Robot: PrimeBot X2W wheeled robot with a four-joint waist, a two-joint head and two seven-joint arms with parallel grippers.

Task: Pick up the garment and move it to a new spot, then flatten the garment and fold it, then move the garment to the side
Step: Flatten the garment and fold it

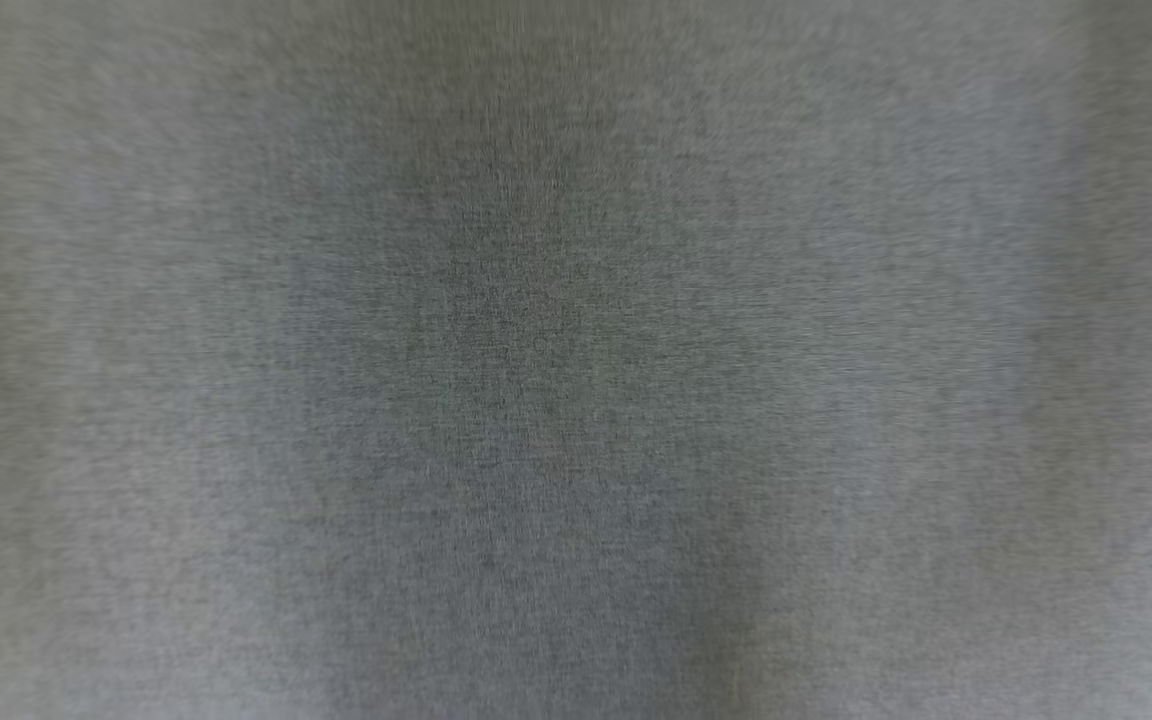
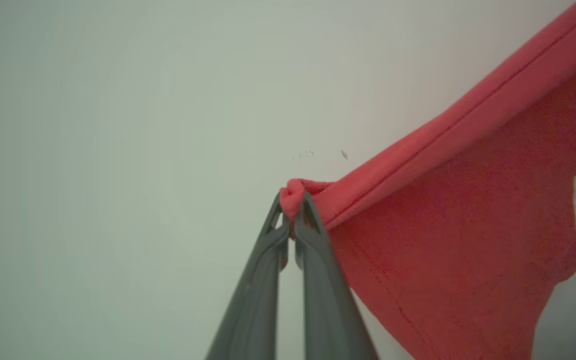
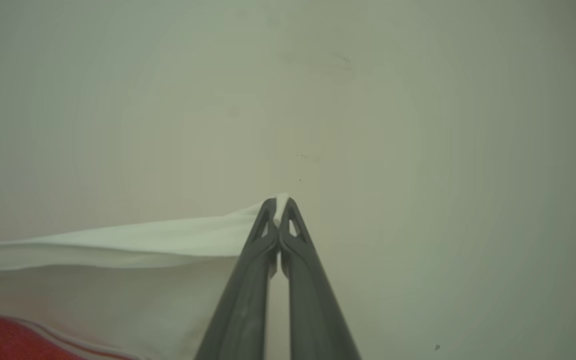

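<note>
The garment (image 2: pixel 468 220) is red with a thick hem and a dark printed patch at its right side in the left wrist view. My left gripper (image 2: pixel 292 206) is shut on a bunched corner of that red hem, held up in front of a pale wall. In the right wrist view the garment (image 3: pixel 118 270) shows a white panel with a red strip at the lower left. My right gripper (image 3: pixel 280 205) is shut on the tip of that white edge. A blurred grey weave, very close to the lens, covers the head view.
A pale, plain wall (image 2: pixel 118 150) lies beyond the left fingers, with a few tiny dark specks (image 2: pixel 344 154). The same pale wall (image 3: pixel 443 175) spreads past the right fingers.
</note>
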